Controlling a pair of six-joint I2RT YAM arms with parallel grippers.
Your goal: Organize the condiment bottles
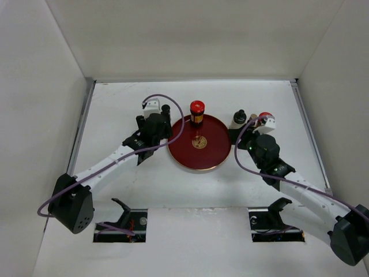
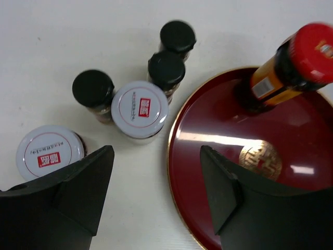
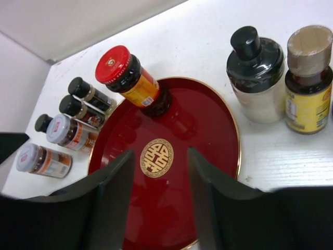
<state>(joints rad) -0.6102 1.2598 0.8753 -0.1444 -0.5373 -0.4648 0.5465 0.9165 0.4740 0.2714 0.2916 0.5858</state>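
Observation:
A red-capped jar [image 1: 197, 112] [image 2: 296, 62] [image 3: 127, 73] stands at the far edge of the round dark-red tray [image 1: 202, 158]. Left of the tray is a cluster of two white-lidded jars [image 2: 139, 108] [image 2: 49, 151] and three black-capped bottles [image 2: 92, 89] [image 2: 166, 70] [image 2: 177, 36]. My left gripper [image 1: 164, 130] [image 2: 156, 177] hangs open above the tray's left rim, with nothing between its fingers. Right of the tray stand a black-topped jar [image 3: 255, 73] [image 1: 239, 118] and a tan-capped bottle with a yellow label [image 3: 308, 78]. My right gripper [image 1: 245, 138] [image 3: 160, 172] is open over the tray, holding nothing.
White walls close the table in at the back and on both sides. The tray [image 3: 208, 125] has a gold emblem [image 3: 156, 157] at its middle. The left cluster also shows in the right wrist view, off the tray's left side.

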